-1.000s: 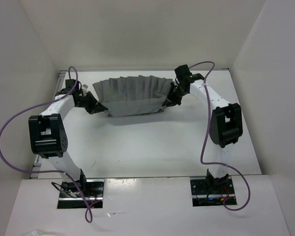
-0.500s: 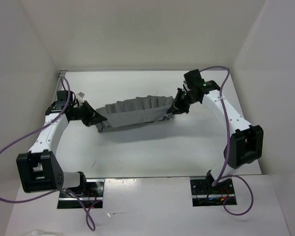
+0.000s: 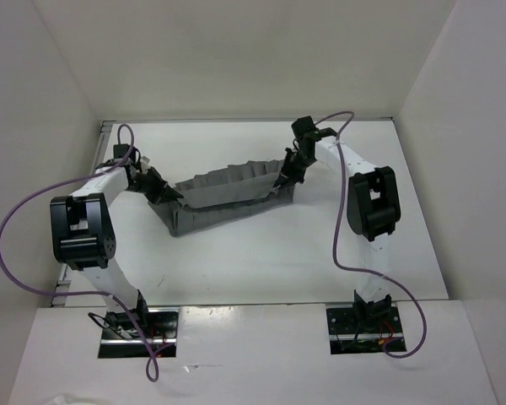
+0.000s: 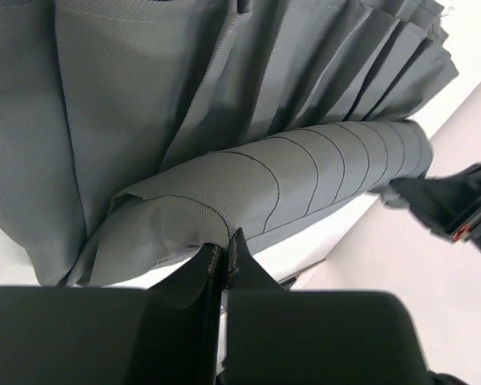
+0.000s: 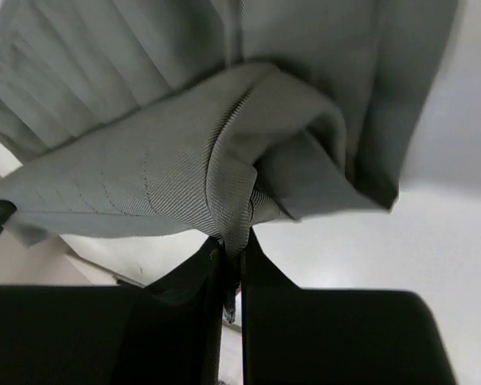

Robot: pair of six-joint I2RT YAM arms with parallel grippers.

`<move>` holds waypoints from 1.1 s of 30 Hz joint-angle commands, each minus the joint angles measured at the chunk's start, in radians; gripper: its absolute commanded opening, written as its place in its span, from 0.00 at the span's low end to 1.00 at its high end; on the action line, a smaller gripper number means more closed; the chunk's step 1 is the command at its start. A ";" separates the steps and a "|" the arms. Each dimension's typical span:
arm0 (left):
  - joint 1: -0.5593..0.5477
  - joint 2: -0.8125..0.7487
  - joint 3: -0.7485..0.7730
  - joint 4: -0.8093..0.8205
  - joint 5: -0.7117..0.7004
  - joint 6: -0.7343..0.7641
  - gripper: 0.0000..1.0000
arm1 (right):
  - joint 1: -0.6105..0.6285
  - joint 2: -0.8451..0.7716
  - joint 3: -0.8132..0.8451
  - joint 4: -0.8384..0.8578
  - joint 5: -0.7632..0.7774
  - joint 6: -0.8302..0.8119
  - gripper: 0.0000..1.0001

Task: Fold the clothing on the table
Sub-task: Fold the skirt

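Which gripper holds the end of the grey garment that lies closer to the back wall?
The right gripper: its end of the grey garment sits farther back, while the left gripper pinches the other end, farther forward.

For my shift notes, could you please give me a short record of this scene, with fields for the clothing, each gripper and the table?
clothing: grey, pleated, bunched into a long band strung between the two grippers, sagging in the middle
left gripper: shut on the clothing at its left end
right gripper: shut on the clothing at its right end
table: white, glossy; cannot tell whether the clothing's lower edge rests on it
fold: not yet finished
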 commanded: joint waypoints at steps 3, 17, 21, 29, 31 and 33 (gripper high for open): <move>0.026 -0.004 -0.022 0.036 -0.051 0.000 0.00 | -0.044 0.099 0.229 0.074 0.055 -0.027 0.00; 0.107 -0.062 0.064 0.285 -0.060 -0.241 0.76 | -0.082 0.496 1.081 0.036 -0.097 -0.100 0.53; 0.107 -0.142 0.012 0.239 -0.060 -0.193 0.75 | -0.082 0.421 1.029 -0.041 -0.019 -0.137 0.55; 0.035 -0.196 -0.169 0.185 -0.008 -0.103 0.40 | -0.082 0.487 1.031 -0.135 0.103 -0.174 0.27; 0.015 -0.136 -0.160 0.121 -0.020 -0.038 0.18 | -0.071 0.530 1.042 -0.135 0.103 -0.185 0.22; -0.022 -0.070 -0.126 0.075 -0.052 -0.004 0.11 | -0.062 0.559 1.051 -0.135 0.103 -0.211 0.22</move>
